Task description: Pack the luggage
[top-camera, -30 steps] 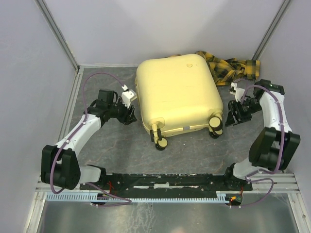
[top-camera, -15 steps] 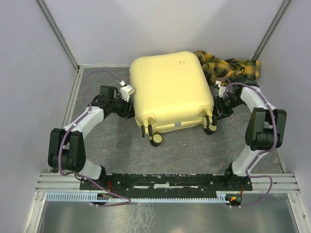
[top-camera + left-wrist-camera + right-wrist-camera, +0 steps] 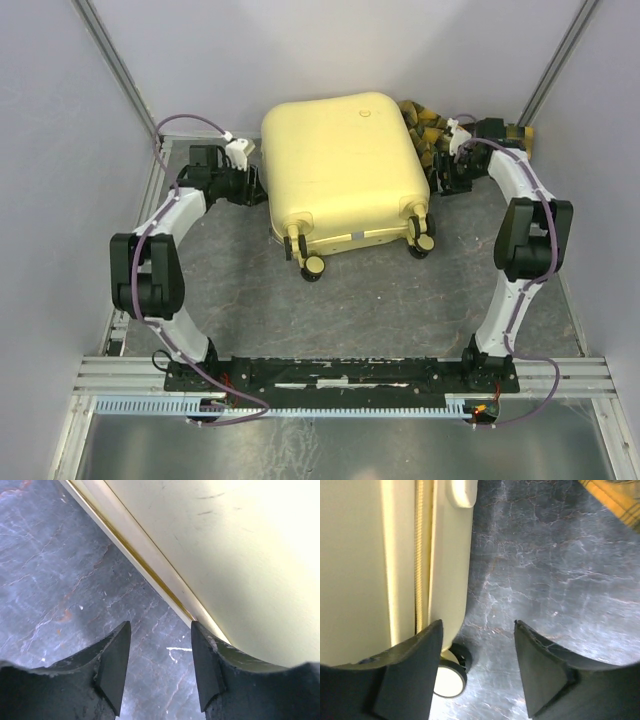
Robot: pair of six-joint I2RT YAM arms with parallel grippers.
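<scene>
The luggage point(image 3: 340, 165) is a pale-yellow hard-shell suitcase, closed and lying flat at the back of the grey marbled floor, wheels point(image 3: 312, 265) toward the arms. My left gripper point(image 3: 252, 187) is open and empty beside its left side; its shell and zip seam point(image 3: 210, 545) fill the left wrist view's upper right. My right gripper point(image 3: 440, 180) is open and empty beside its right side; the right wrist view shows the shell's edge point(image 3: 400, 560), a wheel point(image 3: 449, 679) and the yellow handle's end point(image 3: 461, 492).
A yellow-and-black plaid cloth point(image 3: 440, 130) lies bunched behind the suitcase at the back right, under my right arm; a corner shows in the right wrist view point(image 3: 620, 500). Pale walls and metal rails point(image 3: 125, 75) close in the floor on three sides.
The suitcase has slid toward the back and slightly left. Both arms have reached further back alongside it, one on each side.
</scene>
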